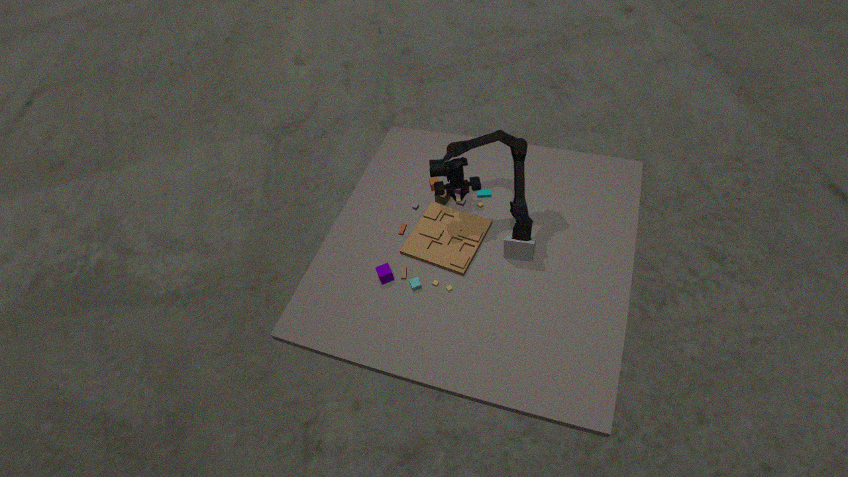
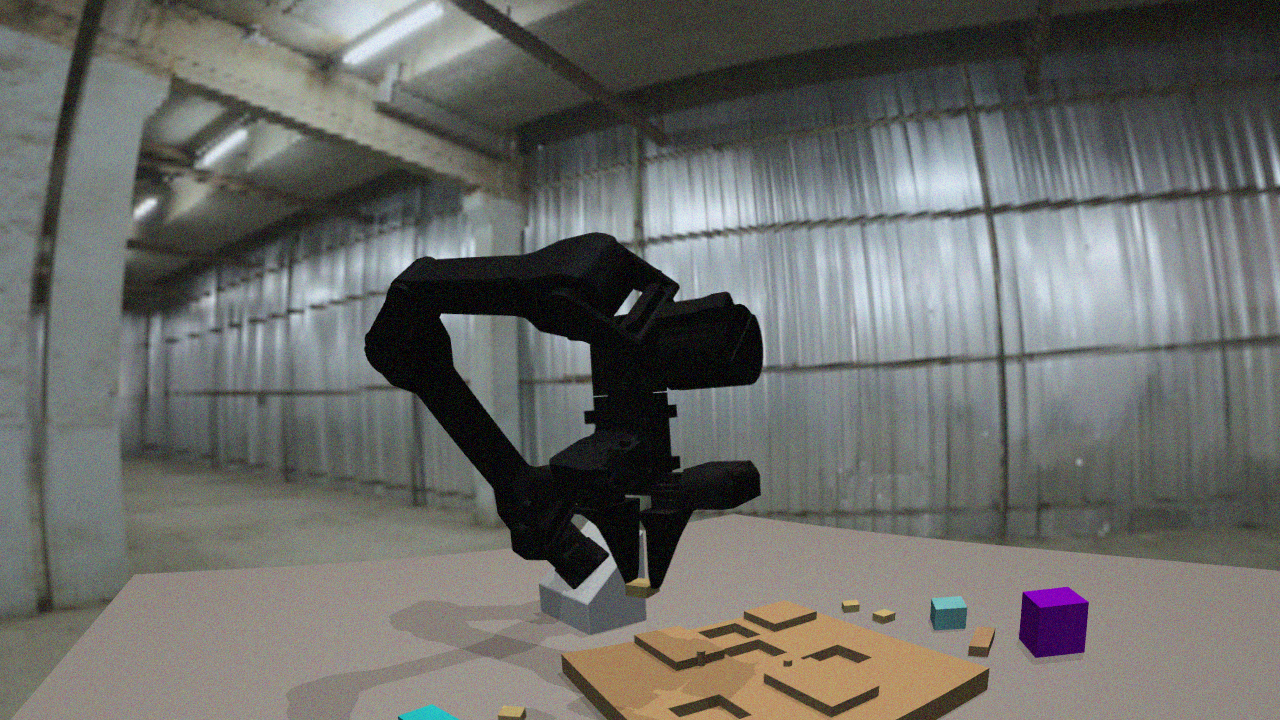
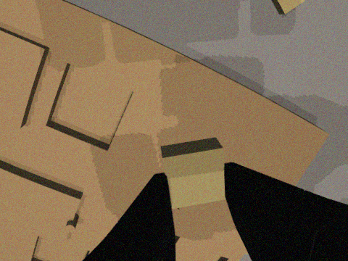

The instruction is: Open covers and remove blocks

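My gripper (image 1: 458, 197) (image 2: 642, 574) (image 3: 194, 180) is shut on a small yellow block (image 2: 640, 588) (image 3: 196, 181), held in the air; the wrist view shows the wooden board (image 1: 413, 248) (image 2: 939, 669) (image 3: 254, 127) below it. Raised square covers (image 2: 780, 615) (image 2: 671, 646) (image 2: 821, 687) stand on the board beside several wells. The wells that show in the exterior view look empty. Two yellow blocks (image 1: 435, 283) (image 1: 449, 287) lie on the table off the board's near edge in the top view. Another yellow block (image 1: 480, 204) (image 2: 512, 712) lies off its far edge.
A purple cube (image 1: 384, 273) (image 2: 1053, 622), a teal cube (image 1: 415, 283) (image 2: 948, 613) and an orange-brown slab (image 1: 403, 272) (image 2: 981, 641) lie near the board. A cyan slab (image 1: 484, 193) (image 2: 427, 713), a brown cube (image 1: 441, 199) and an orange bar (image 1: 402, 229) lie around its other sides.
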